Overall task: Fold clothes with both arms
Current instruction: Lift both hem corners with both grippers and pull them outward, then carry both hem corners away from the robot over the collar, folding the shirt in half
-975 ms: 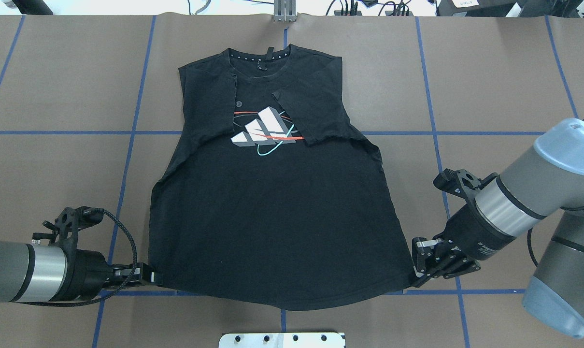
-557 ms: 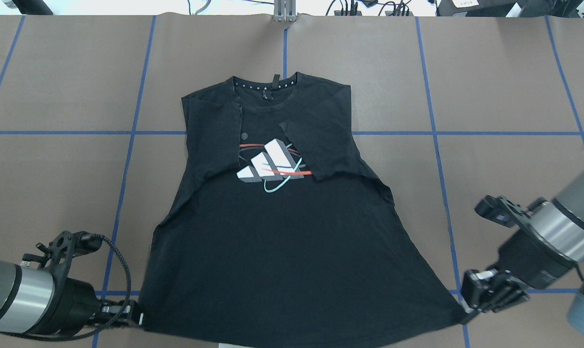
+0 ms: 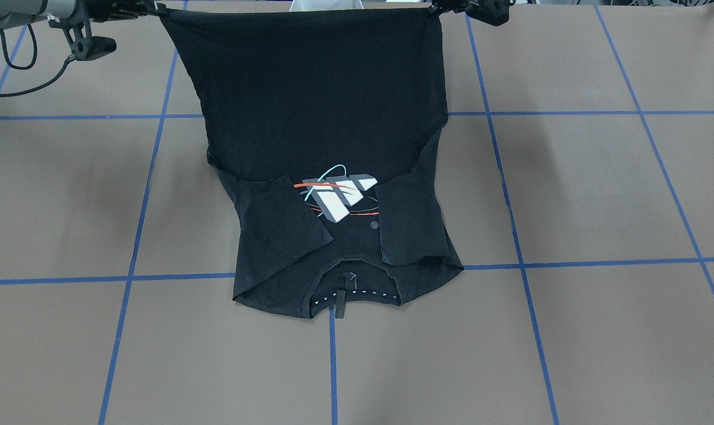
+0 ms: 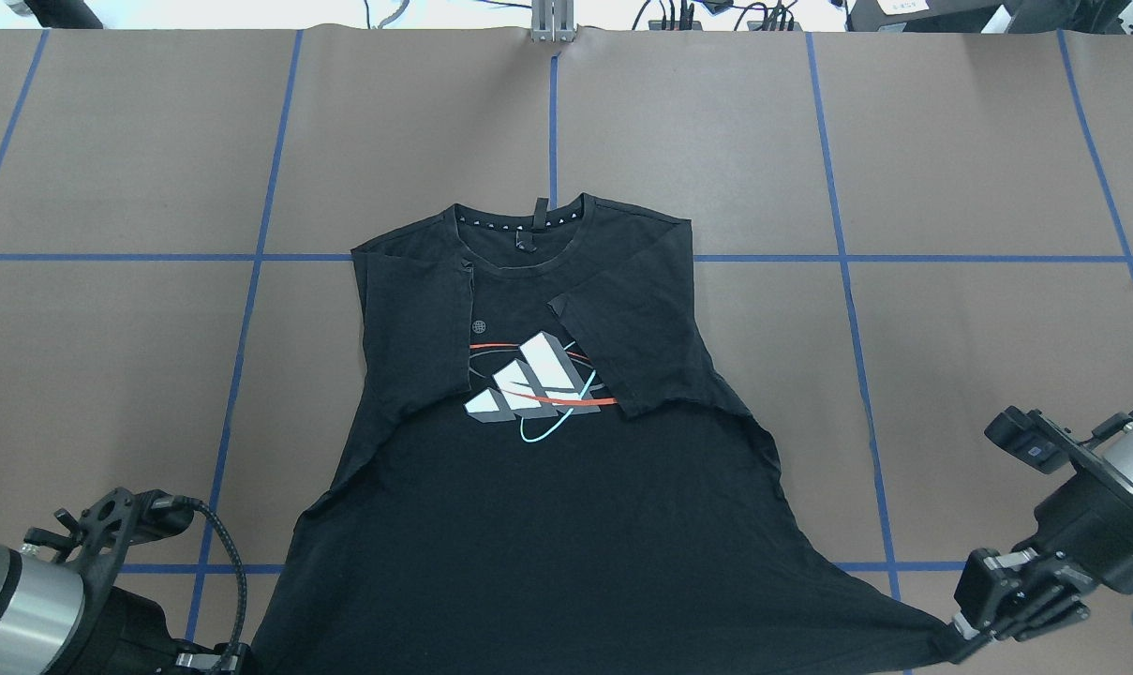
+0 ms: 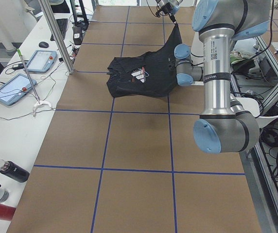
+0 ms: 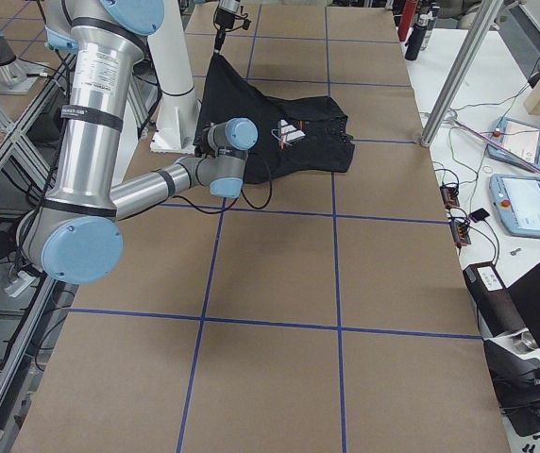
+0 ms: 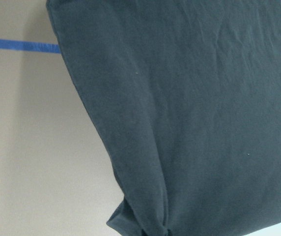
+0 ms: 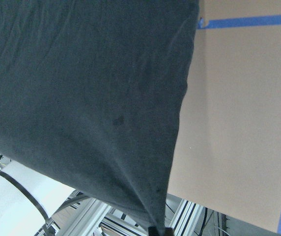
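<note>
Seen from overhead, a black T-shirt (image 4: pixel 547 525) lies logo side up on a brown paper-covered table (image 4: pixel 978 141) marked with blue tape lines (image 4: pixel 552 122). Its collar (image 4: pixel 521 223) points to 12 o'clock and rests flat near the table's middle. Its hem runs along 6 o'clock, at the robot's edge. Both short sleeves are folded inward over the chest. One sleeve (image 4: pixel 416 337) lies at 9 o'clock of the logo (image 4: pixel 538 389), and the other (image 4: pixel 636 347) lies at 2 o'clock, its corner overlapping the logo's edge. The logo shows white-grey blocks ringed by red and cyan curves. The left gripper (image 4: pixel 238 660), at 7 o'clock of the shirt, is mostly cut off by the bottom of the frame. Its fingers are pressed together on the hem corner there. The right gripper (image 4: pixel 961 636), at 4 o'clock, pinches the opposite hem corner, where the cloth comes to a taut point at its fingertips. Between the two grippers the hem is stretched straight. The side views show the hem half raised off the table, sloping down to the chest and collar half that rests on the paper. Each wrist camera sees black fabric narrowing to a bunched tip at the bottom of its frame, where the fingers grip it. A tablet (image 5: pixel 41 60) sits on a white bench (image 5: pixel 3 121) along the table's far side.
</note>
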Motion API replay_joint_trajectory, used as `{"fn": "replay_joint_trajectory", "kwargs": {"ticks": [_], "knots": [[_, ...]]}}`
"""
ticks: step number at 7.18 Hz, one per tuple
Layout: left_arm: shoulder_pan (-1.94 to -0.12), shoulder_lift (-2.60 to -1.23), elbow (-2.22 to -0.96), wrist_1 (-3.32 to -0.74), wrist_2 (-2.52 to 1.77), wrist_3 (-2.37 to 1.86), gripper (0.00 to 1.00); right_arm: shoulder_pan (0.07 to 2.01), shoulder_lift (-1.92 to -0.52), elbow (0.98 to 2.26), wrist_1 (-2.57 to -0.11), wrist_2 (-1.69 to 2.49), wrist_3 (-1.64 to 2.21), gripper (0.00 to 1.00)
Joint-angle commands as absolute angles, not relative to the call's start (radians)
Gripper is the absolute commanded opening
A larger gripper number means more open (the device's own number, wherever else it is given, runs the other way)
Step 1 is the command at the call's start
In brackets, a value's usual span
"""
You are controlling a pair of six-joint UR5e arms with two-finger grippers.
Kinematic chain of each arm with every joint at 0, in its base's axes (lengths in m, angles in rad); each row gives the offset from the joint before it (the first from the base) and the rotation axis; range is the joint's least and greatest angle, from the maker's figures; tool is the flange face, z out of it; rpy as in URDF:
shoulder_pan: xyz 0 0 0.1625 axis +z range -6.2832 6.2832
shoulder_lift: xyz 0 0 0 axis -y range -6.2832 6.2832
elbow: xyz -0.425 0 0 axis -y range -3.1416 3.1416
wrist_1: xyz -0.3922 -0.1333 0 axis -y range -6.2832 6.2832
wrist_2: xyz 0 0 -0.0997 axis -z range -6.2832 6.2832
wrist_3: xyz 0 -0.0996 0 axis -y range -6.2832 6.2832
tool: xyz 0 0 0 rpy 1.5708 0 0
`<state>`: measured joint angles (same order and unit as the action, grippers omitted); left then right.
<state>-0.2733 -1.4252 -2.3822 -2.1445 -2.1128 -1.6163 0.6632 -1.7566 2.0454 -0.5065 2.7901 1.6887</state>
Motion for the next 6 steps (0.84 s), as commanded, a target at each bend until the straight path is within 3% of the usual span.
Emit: {"fn": "replay_joint_trajectory", "kwargs": {"ticks": [1, 6], "knots": [[-0.447, -1.498, -2.378, -2.118, -2.158, -1.606, 0.00, 0.779, -1.607, 1.910, -0.497, 2.789, 1.694, 0.00], [-0.757, -1.762, -2.079, -2.117, -2.141, -1.565, 0.00, 0.969, -1.280, 1.588, -0.500, 2.740, 1.683, 0.00]]}}
